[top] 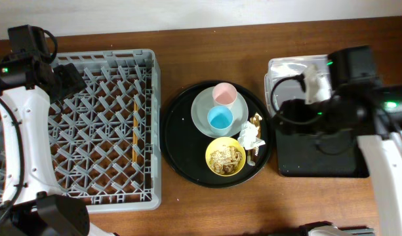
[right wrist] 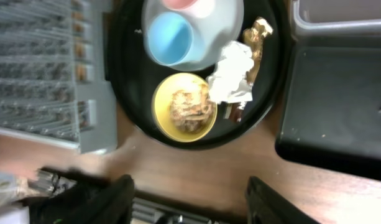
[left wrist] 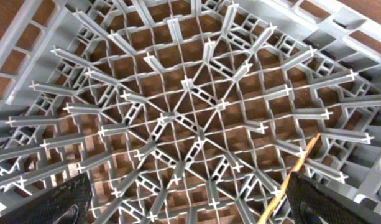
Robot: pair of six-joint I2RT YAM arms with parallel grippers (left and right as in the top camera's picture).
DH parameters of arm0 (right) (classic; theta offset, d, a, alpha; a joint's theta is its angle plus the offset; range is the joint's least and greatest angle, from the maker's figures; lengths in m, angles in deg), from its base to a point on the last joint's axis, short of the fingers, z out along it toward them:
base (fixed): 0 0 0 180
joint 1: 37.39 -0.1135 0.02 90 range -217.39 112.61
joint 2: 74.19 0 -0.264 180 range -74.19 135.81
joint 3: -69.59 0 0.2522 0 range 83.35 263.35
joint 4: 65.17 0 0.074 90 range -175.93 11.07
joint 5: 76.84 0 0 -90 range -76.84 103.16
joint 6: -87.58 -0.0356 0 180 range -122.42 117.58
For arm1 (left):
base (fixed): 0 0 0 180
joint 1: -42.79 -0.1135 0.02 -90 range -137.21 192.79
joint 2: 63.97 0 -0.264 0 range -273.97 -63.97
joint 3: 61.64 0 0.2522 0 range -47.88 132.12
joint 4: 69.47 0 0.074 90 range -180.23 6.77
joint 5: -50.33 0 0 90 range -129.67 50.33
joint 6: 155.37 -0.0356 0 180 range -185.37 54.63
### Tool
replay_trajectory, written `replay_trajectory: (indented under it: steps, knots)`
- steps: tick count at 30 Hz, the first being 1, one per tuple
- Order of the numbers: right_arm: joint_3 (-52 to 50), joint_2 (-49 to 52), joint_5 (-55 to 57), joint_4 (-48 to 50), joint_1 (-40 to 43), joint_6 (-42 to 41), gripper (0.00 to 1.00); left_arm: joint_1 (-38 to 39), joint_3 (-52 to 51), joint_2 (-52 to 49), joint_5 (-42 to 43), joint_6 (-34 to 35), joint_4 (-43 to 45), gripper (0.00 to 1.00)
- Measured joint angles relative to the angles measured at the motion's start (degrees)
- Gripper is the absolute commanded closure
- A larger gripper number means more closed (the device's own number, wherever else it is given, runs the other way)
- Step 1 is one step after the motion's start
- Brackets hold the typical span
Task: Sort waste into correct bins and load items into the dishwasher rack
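The grey dishwasher rack [top: 102,183] fills the left; a pair of wooden chopsticks [top: 134,131] lies in it, and shows in the left wrist view [left wrist: 296,168]. My left gripper [left wrist: 184,205] hangs open and empty over the rack's far left part [top: 66,82]. The pale plate [top: 201,111] carries the pink cup [top: 223,94] and the blue cup [top: 220,118]. The yellow bowl [top: 210,154] holds food scraps [top: 225,157]. The white napkin [top: 248,136] and gold wrapper [top: 256,120] lie beside them. My right gripper [right wrist: 190,199] is open and empty, by the bins [top: 287,110].
The plate, bowl and waste all sit on a large round black tray [top: 181,137] in the middle. The clear tub [top: 286,69] stands at the back right, the shallow black rectangular tray [top: 319,157] in front of it. Both lie under my right arm.
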Motion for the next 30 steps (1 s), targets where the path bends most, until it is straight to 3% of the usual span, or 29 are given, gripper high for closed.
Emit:
replay_trajectory:
  steps: [9,17,21,22,27,30]
  knots:
    - [-30.49,3.32,7.3,37.07,-8.61,-11.82,0.37,0.0,-0.02,0.0,0.04,0.15,-0.04,0.0]
    - [-34.88,12.57,13.46,45.38,-10.38,-17.07,0.4,0.0,0.0,0.0,0.04,0.15,-0.04,0.01]
    - [-34.91,17.27,14.01,45.33,-10.38,-17.51,0.62,0.0,0.0,0.0,0.04,0.15,-0.04,0.01]
    - [-34.91,18.21,14.05,45.31,-10.38,-17.35,0.63,0.0,0.0,0.0,0.04,0.15,-0.04,0.01]
    - [-34.49,18.36,13.18,43.56,-10.45,-17.51,0.94,0.0,0.0,0.0,0.04,0.15,-0.04,0.01]
    - [-30.08,16.94,12.74,38.25,-10.43,-16.35,0.96,0.0,0.0,0.0,0.04,0.15,-0.02,0.01]
